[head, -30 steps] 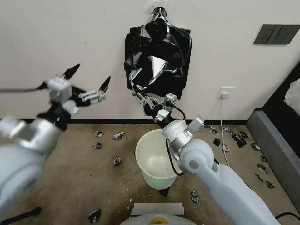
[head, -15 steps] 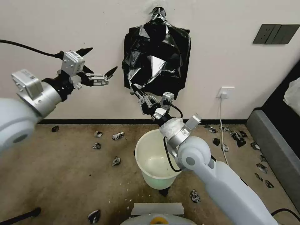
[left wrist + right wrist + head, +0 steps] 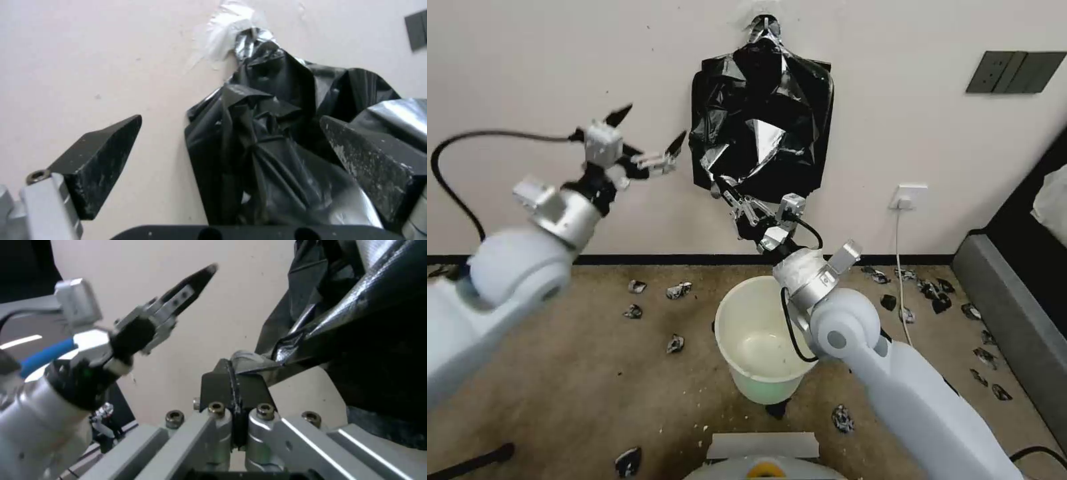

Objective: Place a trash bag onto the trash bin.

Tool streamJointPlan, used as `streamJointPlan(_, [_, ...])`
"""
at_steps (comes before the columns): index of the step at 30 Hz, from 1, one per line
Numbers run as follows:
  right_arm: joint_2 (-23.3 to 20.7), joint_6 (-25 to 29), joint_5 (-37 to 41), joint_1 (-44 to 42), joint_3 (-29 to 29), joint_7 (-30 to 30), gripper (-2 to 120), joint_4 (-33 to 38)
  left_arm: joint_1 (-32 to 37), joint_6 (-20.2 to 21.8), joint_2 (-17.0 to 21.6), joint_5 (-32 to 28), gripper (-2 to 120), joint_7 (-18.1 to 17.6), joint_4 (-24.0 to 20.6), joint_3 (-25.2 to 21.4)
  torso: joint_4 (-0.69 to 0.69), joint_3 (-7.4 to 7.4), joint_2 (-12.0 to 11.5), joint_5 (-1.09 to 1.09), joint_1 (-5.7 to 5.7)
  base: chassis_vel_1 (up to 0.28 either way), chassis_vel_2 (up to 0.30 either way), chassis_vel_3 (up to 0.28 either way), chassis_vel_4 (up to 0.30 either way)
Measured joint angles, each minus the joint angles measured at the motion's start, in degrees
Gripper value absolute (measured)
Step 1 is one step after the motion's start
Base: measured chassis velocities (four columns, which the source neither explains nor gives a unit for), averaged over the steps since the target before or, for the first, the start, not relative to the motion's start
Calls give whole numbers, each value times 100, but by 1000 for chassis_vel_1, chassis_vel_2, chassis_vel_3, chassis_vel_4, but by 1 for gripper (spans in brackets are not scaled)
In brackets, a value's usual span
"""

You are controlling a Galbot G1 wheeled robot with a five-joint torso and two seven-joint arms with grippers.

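We find the thin, glossy black plastic trash bag [image 3: 720,175] as the loose front sheet at the lower left corner of the thick squarish bundle of black bags [image 3: 764,127], which hangs from a silvery-grey neck taped high on the cream wall [image 3: 527,53]. Our right pincer [image 3: 725,190] reaches up from below and presses together on that corner; the right wrist view shows the two dark pads shut with a wrinkled fold of film [image 3: 285,363] nipped between them. We judge the film to be very light, soft and limp, slippery against itself and easy to tear, so the sheets behind will likely cling to it; a hold on a bunched corner or the open hem looks safer than one on a flat single layer, and a slow, steady pull should part it from the bundle.

Our left pincer [image 3: 647,137] hangs in the air just left of the bundle's upper left edge, its black tapered fingers [image 3: 102,156] spread wide and touching nothing; the left wrist view has the crumpled film between them but farther off. We judge a second hold on the same sheet would help open it.

The round cream-white plastic trash bin [image 3: 730,313] stands empty on the brown carpet floor [image 3: 594,373] directly beneath, with small black plastic scraps [image 3: 679,290] scattered around
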Motion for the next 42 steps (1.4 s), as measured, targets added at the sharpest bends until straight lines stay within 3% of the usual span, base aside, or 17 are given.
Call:
streamJointPlan(1, [0, 0, 0, 0, 0, 0, 0, 0, 0, 0, 0, 0, 100, 0, 0, 0, 0, 0, 0, 0, 0, 0, 0, 0, 0])
streamJointPlan(4, [-8, 1, -67, -82, 50, -28, 0, 3, -2113, 789, 106, -177, 100, 83, 102, 1906, -1, 0, 0, -3, 0, 0, 0, 0, 0])
streamJointPlan(5, [-8, 1, -67, -82, 50, -28, 0, 3, -2113, 789, 106, -177, 100, 83, 102, 1906, -1, 0, 0, -3, 0, 0, 0, 0, 0])
streamJointPlan(9, [-15, 1, -104, -136, 116, -58, 0, 19, -3939, 1597, 103, -314, 100, 419, 99, 3464, 0, 0, 0, -2, 0, 0, 0, 0, 0])
streamJointPlan(12, [-15, 1, -105, -152, 142, -59, 0, 34, -4282, 1787, 81, -332, 100, 498, 137, 3735, -1, -1, 0, 1, 0, 0, 0, 0, 0])
streamJointPlan(13, [-26, 1, -106, -184, 187, -66, 0, 74, -4767, 2096, 41, -336, 100, 690, 233, 4153, -1, 0, 0, -5, 0, 0, 0, 0, 0])
streamJointPlan(15, [-26, 1, -106, -184, 187, -66, 0, 74, -4767, 2096, 41, -336, 100, 690, 233, 4153, -1, 0, 0, -5, 0, 0, 0, 0, 0])
streamJointPlan(16, [-54, 1, -103, -220, 249, -81, 0, 111, -5213, 2474, -34, -387, 100, 882, 268, 4523, 1, 0, 0, -5, 0, 0, 0, 0, 0])
streamJointPlan(19, [-54, 1, -103, -220, 249, -81, 0, 111, -5213, 2474, -34, -387, 100, 882, 268, 4523, 1, 0, 0, -5, 0, 0, 0, 0, 0])
streamJointPlan(20, [-65, 7, -97, -252, 319, -117, 0, 121, -5683, 2945, -248, -458, 100, 972, 307, 4922, 0, 0, 0, -2, 0, 0, 0, 0, 0])
streamJointPlan(23, [-66, 14, -87, -286, 364, -144, 0, 149, -5900, 3182, -468, -465, 100, 958, 438, 5181, -1, 0, 0, -3, 0, 0, 0, 0, 0])
streamJointPlan(28, [-82, 20, -84, -343, 422, -165, 0, 176, -5993, 3343, -575, -486, 100, 951, 506, 5332, 0, 0, 0, -3, 0, 0, 0, 0, 0])
streamJointPlan(32, [-126, 30, -81, -521, 659, -186, 0, 301, -6145, 3506, -1013, -491, 100, 939, 699, 5576, 2, 0, 0, -4, 0, 0, 0, 0, 0])
streamJointPlan(35, [-126, 30, -81, -521, 659, -186, 0, 301, -6145, 3506, -1013, -491, 100, 939, 699, 5576, 2, 0, 0, -4, 0, 0, 0, 0, 0])
streamJointPlan(36, [-172, 32, -83, -796, 967, -186, 0, 479, -6290, 3657, -1473, -422, 100, 950, 932, 5715, -6, 0, 0, -4, 0, 0, 0, 0, 0])
streamJointPlan(37, [-189, 32, -84, -840, 1022, -186, 0, 507, -6361, 3718, -1539, -403, 100, 952, 971, 5756, -6, 0, 0, -2, 0, 0, 0, 0, 0])
streamJointPlan(42, [-207, 34, -84, -874, 1074, -186, 0, 532, -6524, 3924, -1612, -425, 100, 938, 1020, 5811, -1, 0, 0, -3, 0, 0, 0, 0, 0])
